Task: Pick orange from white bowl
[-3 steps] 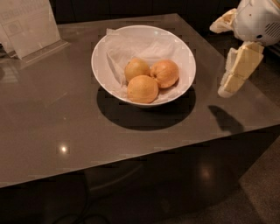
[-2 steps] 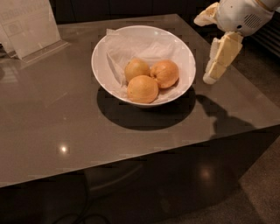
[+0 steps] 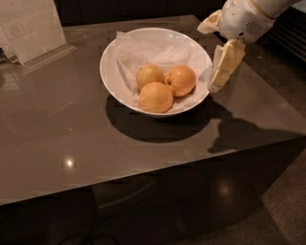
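Your claw (image 3: 224, 63) sits at the upper right of the view, just beside the right rim of the white bowl (image 3: 107, 72). It is a pale cream-yellow, duller than the part above it, and made of blocky, flat-faced segments with squared edges and a faint seam between them. It grows out of a rounded, glossy white wrist housing (image 3: 241, 18) with a smooth shell. On the housing's lower side you can see a patch of small dark vent holes (image 3: 252, 29) in neat rows. A thin tan band (image 3: 262, 5) rings the arm above it.
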Motion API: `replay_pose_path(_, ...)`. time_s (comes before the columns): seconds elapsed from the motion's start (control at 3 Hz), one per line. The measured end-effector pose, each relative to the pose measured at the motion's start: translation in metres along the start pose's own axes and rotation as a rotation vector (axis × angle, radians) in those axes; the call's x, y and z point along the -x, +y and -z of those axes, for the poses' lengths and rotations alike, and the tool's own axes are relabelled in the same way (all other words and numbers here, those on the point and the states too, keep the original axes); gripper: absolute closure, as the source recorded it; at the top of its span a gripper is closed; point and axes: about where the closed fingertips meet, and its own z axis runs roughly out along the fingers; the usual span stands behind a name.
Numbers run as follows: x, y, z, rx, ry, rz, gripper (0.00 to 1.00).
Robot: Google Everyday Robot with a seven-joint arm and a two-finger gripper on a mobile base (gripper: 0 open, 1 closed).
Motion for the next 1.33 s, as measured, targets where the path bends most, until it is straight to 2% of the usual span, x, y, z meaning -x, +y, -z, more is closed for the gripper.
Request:
replay_pose_path(0.33,0.014,-0.011,-0.037,0.068,-0.025,0.028,0.0)
replay_pose_path(1.0,0.015,-0.013,-0.04,0.068,-0.027,0.029,0.38)
replay_pose_path(1.33,0.016,-0.015,-0.05,0.082,-0.037,0.029,0.22)
